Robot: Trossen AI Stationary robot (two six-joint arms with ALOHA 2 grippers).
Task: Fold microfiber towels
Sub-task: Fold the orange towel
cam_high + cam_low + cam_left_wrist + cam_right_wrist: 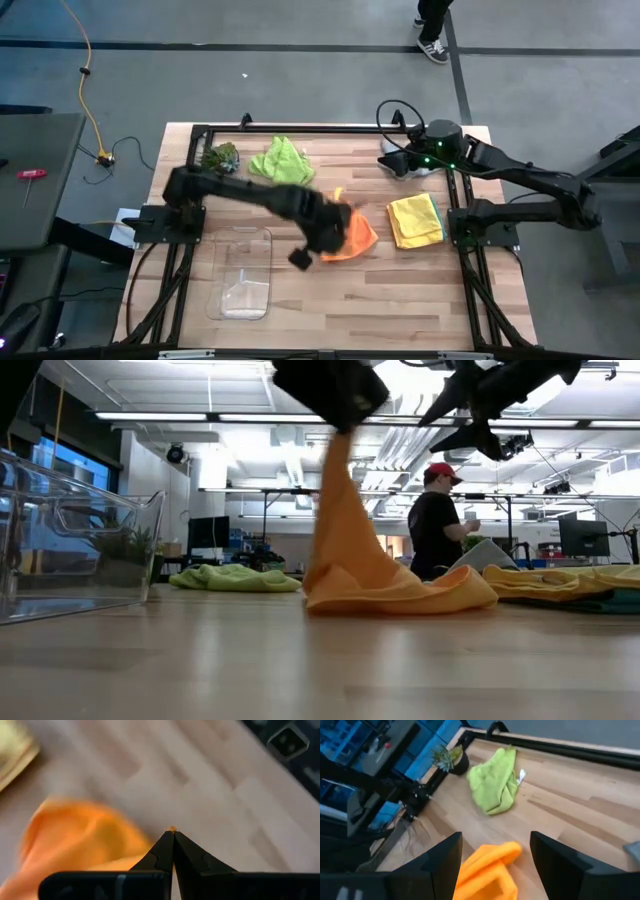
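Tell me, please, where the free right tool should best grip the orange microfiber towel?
Probably the orange microfiber towel's low crumpled edge on the wood table, approached from the right and above: the left tool pinches one corner high, so cloth hangs taut there.

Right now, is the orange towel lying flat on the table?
No, the left end effector holds one corner of the orange towel up high.
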